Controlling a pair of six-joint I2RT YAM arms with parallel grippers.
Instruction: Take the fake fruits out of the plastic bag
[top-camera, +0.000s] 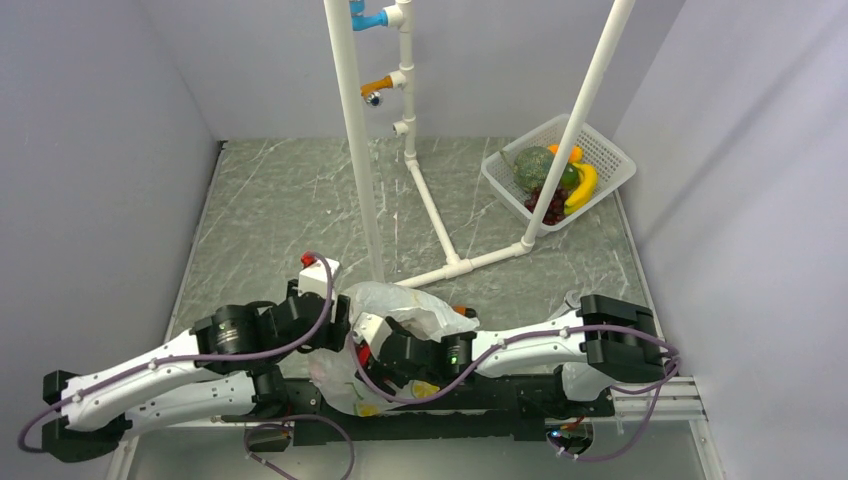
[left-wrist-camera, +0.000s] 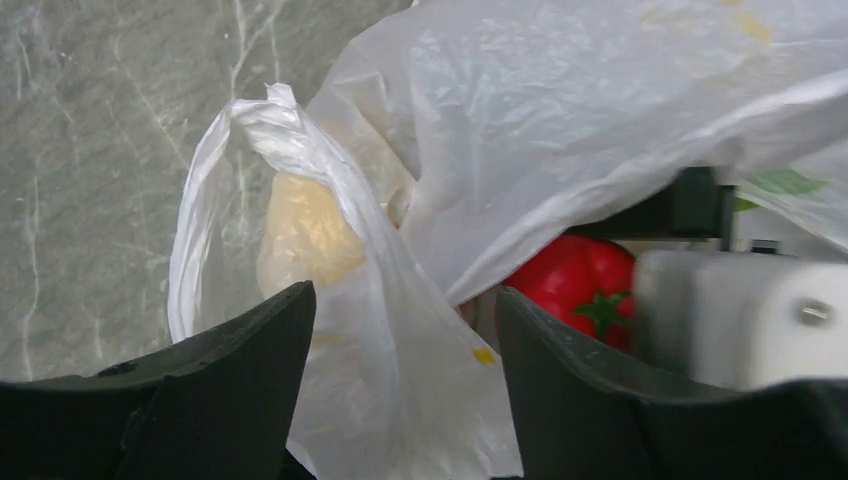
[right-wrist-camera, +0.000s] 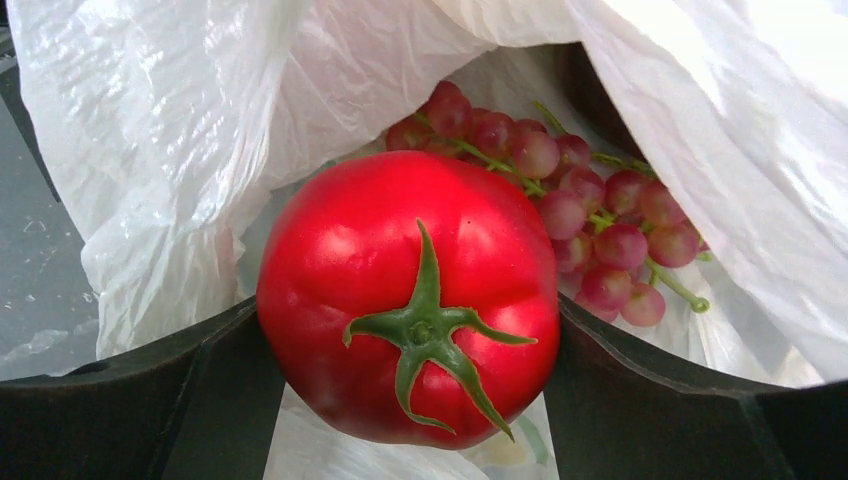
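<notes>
- Your right claw clamps the red fruit inside the mouth of the plastic bag.
- Your left claw stands open around a bag fold.
- The grape bunch and a pale yellow fruit lie bagged at the near edge of the counter; most unloading looks undone.

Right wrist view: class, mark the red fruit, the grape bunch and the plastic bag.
red fruit (right-wrist-camera: 340, 250): right wrist view, glossy skin left of its green stalk.
grape bunch (right-wrist-camera: 620, 245): right wrist view, a grape mid-bunch.
plastic bag (right-wrist-camera: 170, 130): right wrist view, crinkled wall at upper left.
</notes>
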